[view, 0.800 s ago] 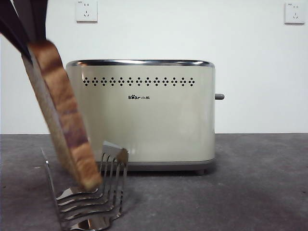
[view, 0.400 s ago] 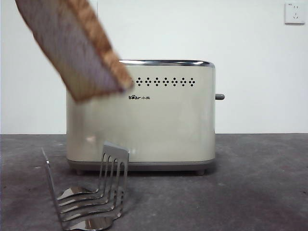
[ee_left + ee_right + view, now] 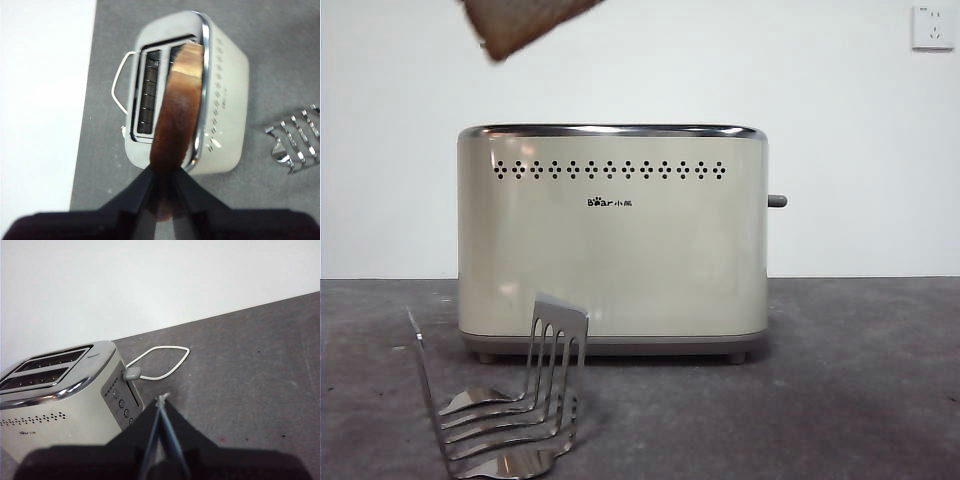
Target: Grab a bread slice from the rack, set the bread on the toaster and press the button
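Observation:
My left gripper (image 3: 162, 192) is shut on the slice of bread (image 3: 179, 115), dark crust edge-on, held high above the cream toaster (image 3: 220, 100) and its two open slots. In the front view only the bread's lower corner (image 3: 520, 20) shows at the top edge, above the toaster's (image 3: 612, 245) left part. The steel rack (image 3: 510, 400) stands with no bread in it at the front left; it also shows in the left wrist view (image 3: 295, 142). My right gripper (image 3: 161, 402) is shut and holds nothing, beside the toaster's narrow side near the grey button (image 3: 131, 373).
A white power cord (image 3: 162, 362) loops on the dark grey table behind the toaster. A white wall with a socket (image 3: 931, 27) stands behind. Small round buttons (image 3: 120, 402) line the toaster's narrow side.
The bread has risen out of the rack and moved up and to the right, from beside the toaster's left end to above its top. The rack now stands without bread.

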Robot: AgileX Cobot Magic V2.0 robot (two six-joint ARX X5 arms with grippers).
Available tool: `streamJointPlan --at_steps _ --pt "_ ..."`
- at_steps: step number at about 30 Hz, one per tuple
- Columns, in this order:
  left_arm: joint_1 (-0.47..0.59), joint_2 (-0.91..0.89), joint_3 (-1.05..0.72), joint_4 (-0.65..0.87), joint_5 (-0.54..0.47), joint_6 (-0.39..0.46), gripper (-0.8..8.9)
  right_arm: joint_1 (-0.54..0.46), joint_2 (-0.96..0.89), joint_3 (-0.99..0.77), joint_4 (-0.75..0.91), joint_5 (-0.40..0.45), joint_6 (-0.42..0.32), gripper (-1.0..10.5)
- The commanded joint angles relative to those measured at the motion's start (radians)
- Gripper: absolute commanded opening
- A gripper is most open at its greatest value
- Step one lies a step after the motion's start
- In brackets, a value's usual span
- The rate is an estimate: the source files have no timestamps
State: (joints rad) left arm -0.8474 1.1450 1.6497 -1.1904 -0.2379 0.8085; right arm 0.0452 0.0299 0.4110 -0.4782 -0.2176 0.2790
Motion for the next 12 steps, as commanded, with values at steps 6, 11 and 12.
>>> streamJointPlan --at_steps 6,11,12 --pt "-0.002 0.237 0.246 -0.089 -0.003 -0.177 -0.09 0.0 0.0 0.005 0.005 -0.003 0.016 0.0" --pt "-0.002 0.341 0.302 -0.096 -0.083 -0.176 -0.09 0.0 0.0 0.005 0.005 -0.011 0.016 0.0" --pt "-0.002 0.36 0.302 -0.097 -0.114 -0.176 -0.09 0.0 0.0 0.005 0.005 -0.012 0.016 0.0"
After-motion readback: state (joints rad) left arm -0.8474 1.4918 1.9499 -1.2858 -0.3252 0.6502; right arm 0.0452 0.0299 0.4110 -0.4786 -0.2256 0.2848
